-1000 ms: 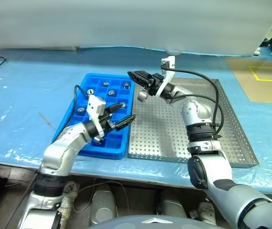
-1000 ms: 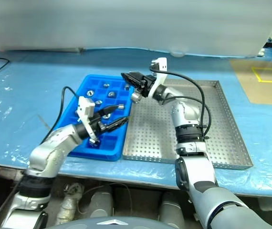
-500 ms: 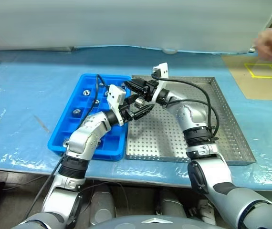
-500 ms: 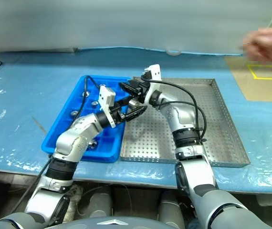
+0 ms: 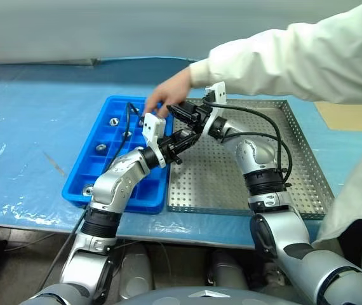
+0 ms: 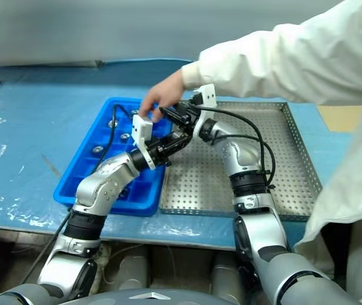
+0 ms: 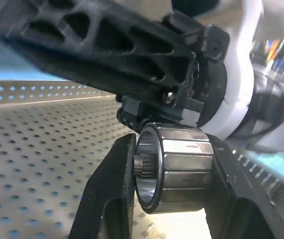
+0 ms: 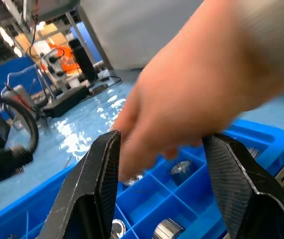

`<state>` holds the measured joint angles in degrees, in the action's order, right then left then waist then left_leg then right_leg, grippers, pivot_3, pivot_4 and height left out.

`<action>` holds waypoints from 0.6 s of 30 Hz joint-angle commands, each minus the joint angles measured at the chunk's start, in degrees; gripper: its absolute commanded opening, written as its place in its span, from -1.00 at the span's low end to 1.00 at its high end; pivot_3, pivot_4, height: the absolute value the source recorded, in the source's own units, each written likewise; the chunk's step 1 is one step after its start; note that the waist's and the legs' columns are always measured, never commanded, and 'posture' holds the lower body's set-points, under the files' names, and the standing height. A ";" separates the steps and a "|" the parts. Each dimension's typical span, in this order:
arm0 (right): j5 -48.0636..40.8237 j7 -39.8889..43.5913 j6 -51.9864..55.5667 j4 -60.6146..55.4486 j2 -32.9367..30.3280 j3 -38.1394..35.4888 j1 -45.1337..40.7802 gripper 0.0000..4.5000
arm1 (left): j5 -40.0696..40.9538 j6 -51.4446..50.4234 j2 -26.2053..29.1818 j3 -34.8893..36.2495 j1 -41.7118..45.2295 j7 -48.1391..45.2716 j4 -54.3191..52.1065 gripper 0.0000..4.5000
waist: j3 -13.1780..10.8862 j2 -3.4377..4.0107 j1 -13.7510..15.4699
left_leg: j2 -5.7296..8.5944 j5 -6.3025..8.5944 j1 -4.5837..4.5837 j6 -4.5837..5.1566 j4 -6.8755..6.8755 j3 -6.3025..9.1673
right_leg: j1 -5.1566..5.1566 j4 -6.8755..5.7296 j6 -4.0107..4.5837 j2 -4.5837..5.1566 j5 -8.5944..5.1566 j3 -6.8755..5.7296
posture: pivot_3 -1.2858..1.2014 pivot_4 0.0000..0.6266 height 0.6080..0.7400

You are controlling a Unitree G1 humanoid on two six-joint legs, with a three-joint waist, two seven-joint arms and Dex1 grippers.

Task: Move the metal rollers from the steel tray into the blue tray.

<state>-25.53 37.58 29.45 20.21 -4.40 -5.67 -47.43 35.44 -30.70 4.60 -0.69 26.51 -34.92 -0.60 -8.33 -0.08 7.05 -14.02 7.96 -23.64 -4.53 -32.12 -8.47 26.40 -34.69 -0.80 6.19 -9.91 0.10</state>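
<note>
The shiny grey, square steel tray (image 5: 308, 171), lying under and beside both grippers, is showing a regular pattern of small dark round holes across its sheet metal, while the bright blue rectangular plastic tray (image 5: 105, 136) just beside the left gripper (image 5: 182, 141) is showing a grid of square compartments. The silvery-grey short metal roller (image 7: 174, 174) between the left gripper's black fingers (image 7: 114, 199) is gleaming with a small red mark on its side. The person's white sleeve (image 5: 295, 60) is hanging pale above the right gripper (image 5: 176, 112) over the light blue plastic sheet (image 5: 28, 121).
</note>
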 commanded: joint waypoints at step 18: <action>-14.44 -1.89 6.12 -2.55 -0.35 -9.44 -2.85 0.21 | 17.55 -7.02 3.86 14.32 -4.20 8.73 -9.74 -0.39 | -0.20 -0.08 -0.09 | 0.00 -0.08 -0.02 -0.13 0.25 -0.01 | 0.06 0.14 -0.04 -0.02 -0.14 -0.05 | 0.17 -0.52 1.00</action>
<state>-39.43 34.91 37.05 19.53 -4.71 -15.36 -49.59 52.79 -37.55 7.71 14.26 22.57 -24.91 -6.90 -8.53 -0.16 6.96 -14.01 7.88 -23.66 -4.67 -31.85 -8.48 26.49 -34.55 -0.83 6.17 -10.06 0.05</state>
